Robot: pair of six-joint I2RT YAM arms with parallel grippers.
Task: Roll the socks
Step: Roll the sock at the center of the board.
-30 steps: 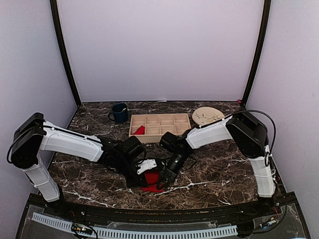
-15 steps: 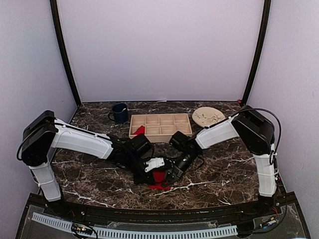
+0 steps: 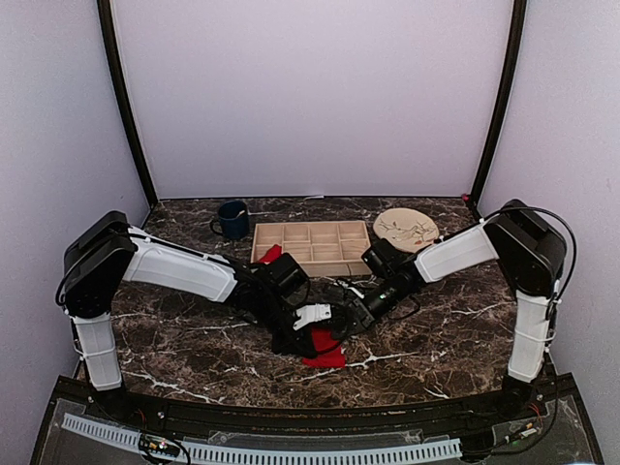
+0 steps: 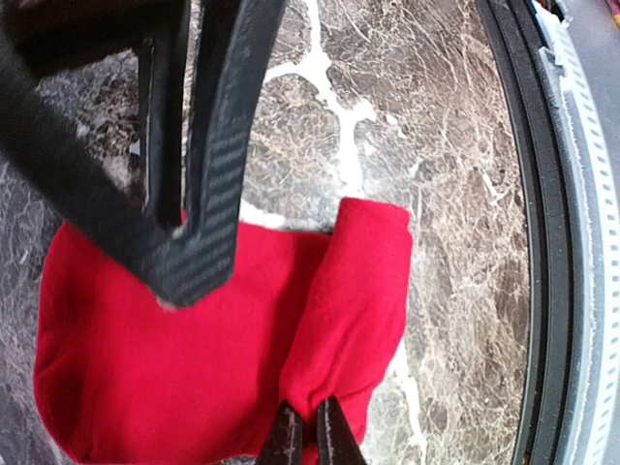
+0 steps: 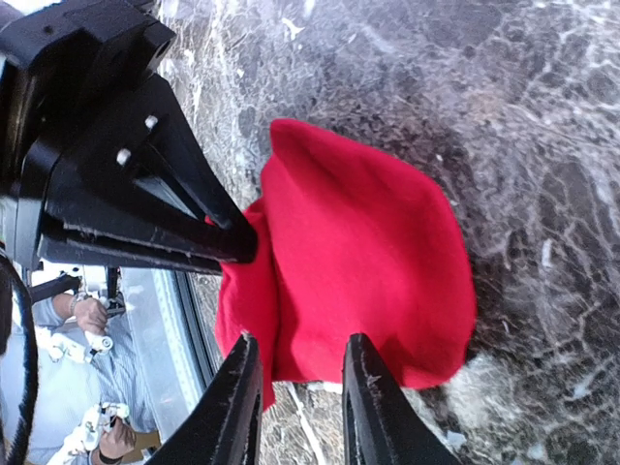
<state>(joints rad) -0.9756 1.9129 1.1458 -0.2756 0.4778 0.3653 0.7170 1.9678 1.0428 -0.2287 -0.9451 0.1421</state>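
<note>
One of the socks [image 3: 327, 351] lies flat on the marble table near the front, plain bright red with one edge folded over. My left gripper [image 4: 310, 438] is shut on that folded edge [image 4: 363, 291], pinching a ridge of fabric. In the right wrist view its tips [image 5: 242, 242] meet the sock [image 5: 368, 281] from the left. My right gripper [image 5: 302, 407] is open, its fingers standing just short of the sock's near edge with nothing held. The second sock [image 3: 270, 254] sits bunched in the front left compartment of the wooden tray [image 3: 329, 263].
A dark blue mug [image 3: 232, 219] stands at the back left, beside the tray. A round tan plate [image 3: 405, 227] lies at the back right. The table's black front rim [image 4: 528, 242] runs close to the sock.
My right gripper has opened, let go of the sock and drawn back to the right. My left gripper has closed tighter and moved right with the sock's fold in it.
</note>
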